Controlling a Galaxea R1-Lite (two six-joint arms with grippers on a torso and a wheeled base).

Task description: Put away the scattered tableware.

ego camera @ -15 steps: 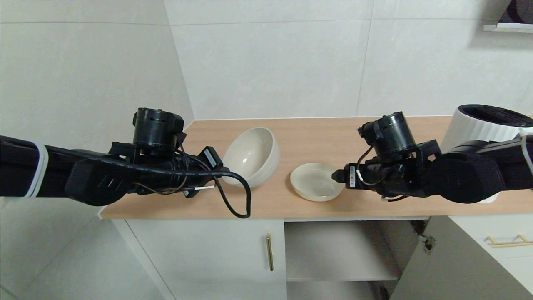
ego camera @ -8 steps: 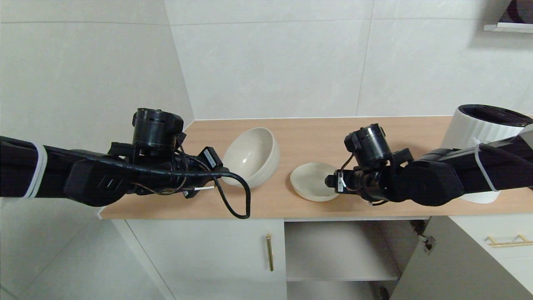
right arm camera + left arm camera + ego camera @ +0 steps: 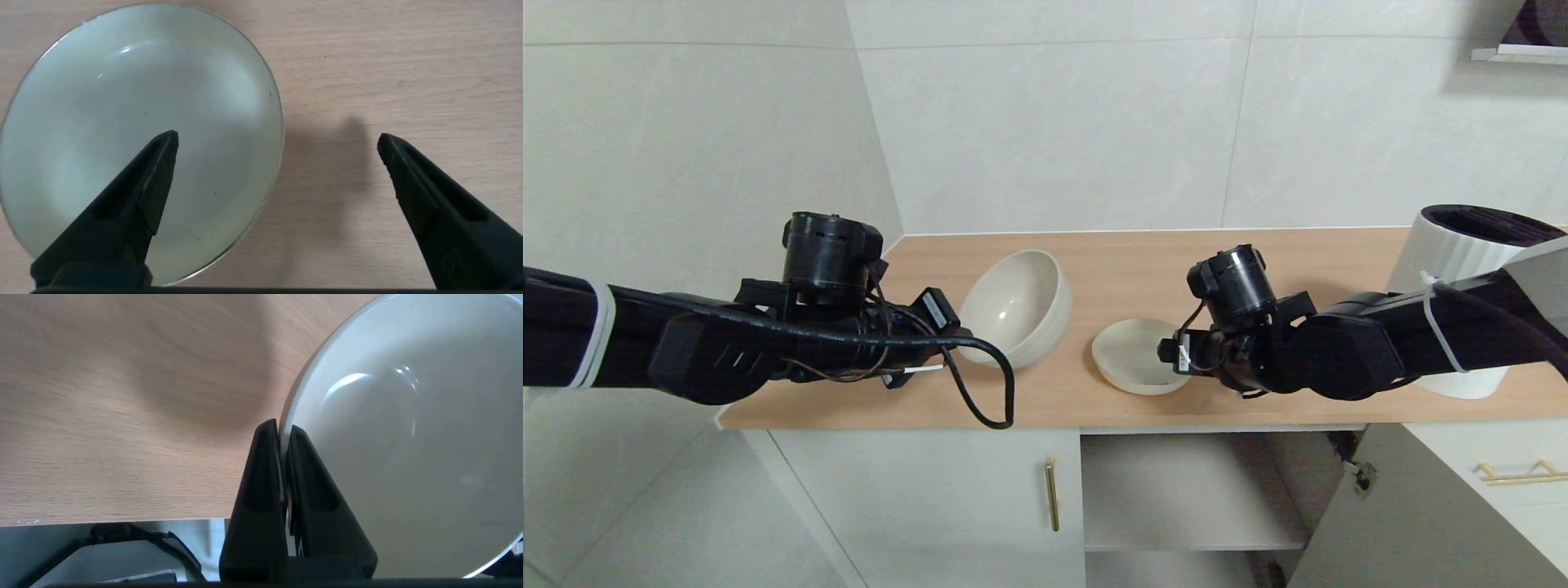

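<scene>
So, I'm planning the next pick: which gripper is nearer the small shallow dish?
Right. The right gripper hangs over the small dish, jaws open astride its rim. The left gripper is clamped on the rim of the large bowl, farther left.

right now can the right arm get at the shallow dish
Probably yes: the right gripper hangs open just above the shallow dish, its fingers either side of the rim, with nothing between them.
</scene>
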